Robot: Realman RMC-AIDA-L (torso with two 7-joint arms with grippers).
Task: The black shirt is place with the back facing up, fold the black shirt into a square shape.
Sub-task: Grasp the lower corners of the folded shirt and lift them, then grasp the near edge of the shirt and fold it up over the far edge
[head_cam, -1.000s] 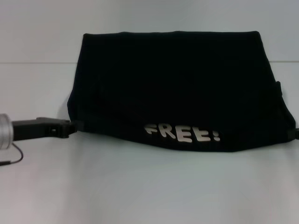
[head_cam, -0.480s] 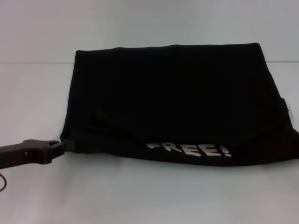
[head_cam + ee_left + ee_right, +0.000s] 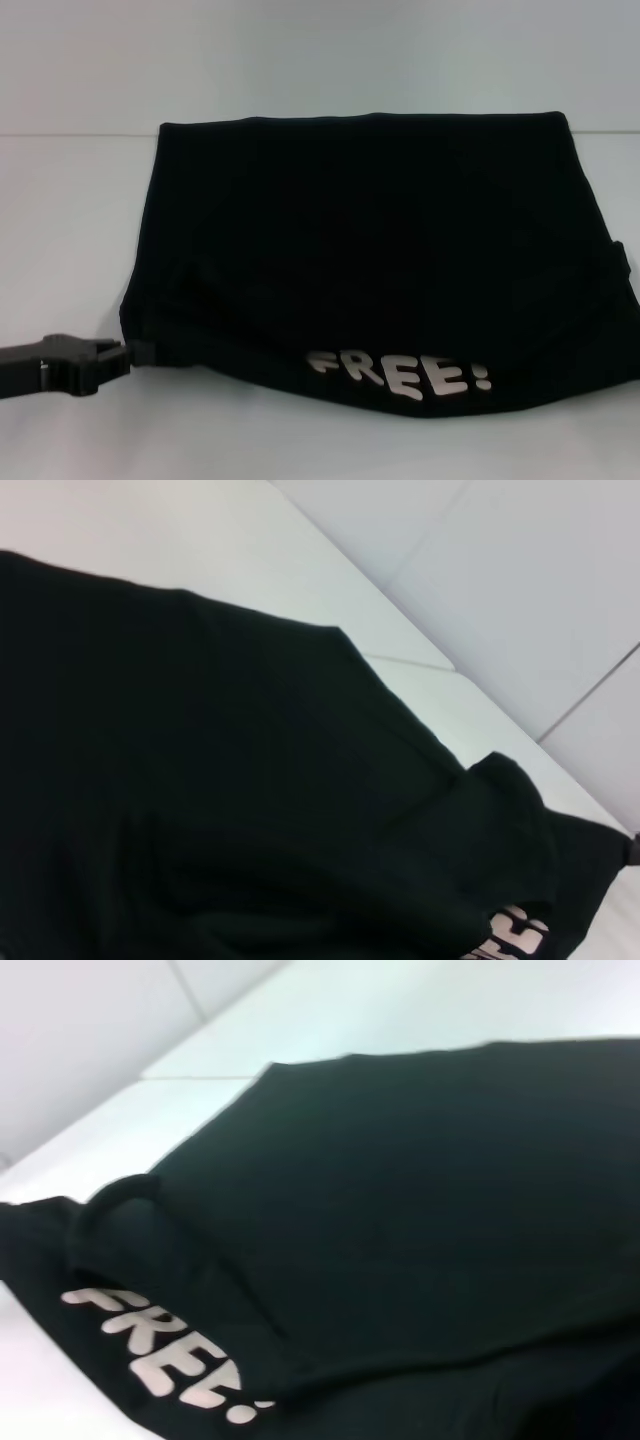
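The black shirt [image 3: 380, 240] lies doubled over on the white table, with its straight fold at the far side. Its near edge carries pale "FREE!" lettering [image 3: 400, 374] and hangs slightly raised and sags in the middle. My left gripper [image 3: 138, 352] reaches in from the lower left of the head view and is shut on the shirt's near left corner. The left wrist view shows the shirt [image 3: 220, 800] drawn to a point at its near right corner, where a grey fingertip of my right gripper [image 3: 632, 852] pinches it. The right wrist view shows the shirt [image 3: 420, 1220] and lettering.
The white table [image 3: 70, 200] runs back to a pale wall behind the shirt. Bare tabletop lies left of the shirt and along the near edge under the lettering.
Both held corners have come toward me, dragging the shirt along. The far fold has slid nearer and the lettering sits lower in the head view. My left gripper has moved nearer and leftward.
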